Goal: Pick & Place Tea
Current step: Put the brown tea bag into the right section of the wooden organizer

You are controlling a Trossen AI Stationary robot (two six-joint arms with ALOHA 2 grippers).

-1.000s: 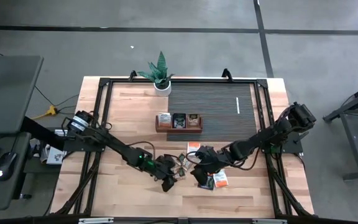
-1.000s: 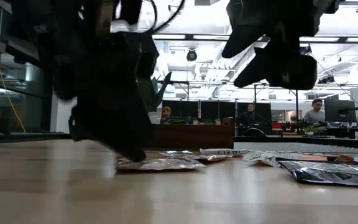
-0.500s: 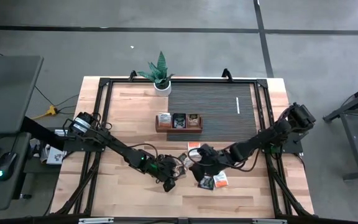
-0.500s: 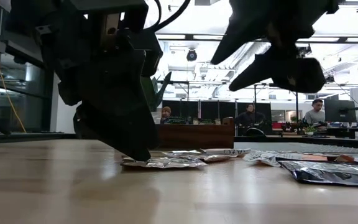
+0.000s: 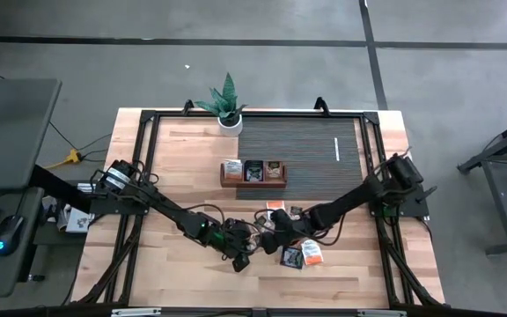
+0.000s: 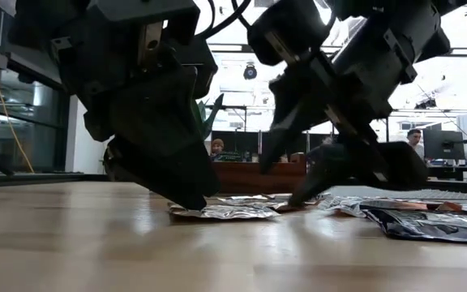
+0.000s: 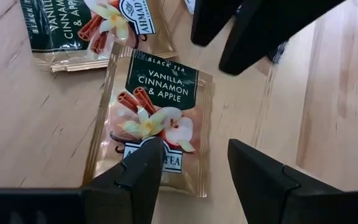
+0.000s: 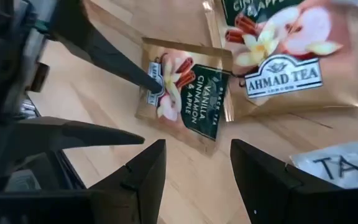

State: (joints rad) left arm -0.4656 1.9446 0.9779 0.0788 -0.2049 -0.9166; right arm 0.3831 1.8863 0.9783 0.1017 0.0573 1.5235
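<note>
A gold-and-dark-green sachet (image 7: pixel 157 106) marked vanilla, cinnamon and apple lies flat on the wood, also seen in the right wrist view (image 8: pixel 191 99) and low view (image 6: pixel 225 212). My left gripper (image 7: pixel 191 143) is open at its brand-name end, near the table's near edge (image 5: pixel 238 257). My right gripper (image 8: pixel 197 143) is open and hangs low just right of it (image 5: pixel 271 242), fingers slanting down over the same sachet; I see no touch. More sachets (image 5: pixel 302 255) lie scattered to the right. My left gripper has one fingertip (image 8: pixel 156 86) set down on the sachet's brand-name end (image 7: pixel 174 158), coming from above at a slant. The other finger (image 7: pixel 253 174) stands over bare wood beyond the sachet's side edge. The sachet lies flat on the table, not pinched.
A wooden tray (image 5: pixel 252 182) with sachets in its compartments sits mid-table beside a dark ribbed mat (image 5: pixel 306 150). A potted plant (image 5: pixel 227 106) stands at the far edge. A second dark sachet (image 7: pixel 86 31) and a larger gold one (image 8: pixel 278 50) lie close by. People sit in the room behind.
My right gripper has come down and toward the table's left, closing in on the left gripper and its sachet. My left gripper has edged a little toward the table's right, staying low at the sachet's end.
</note>
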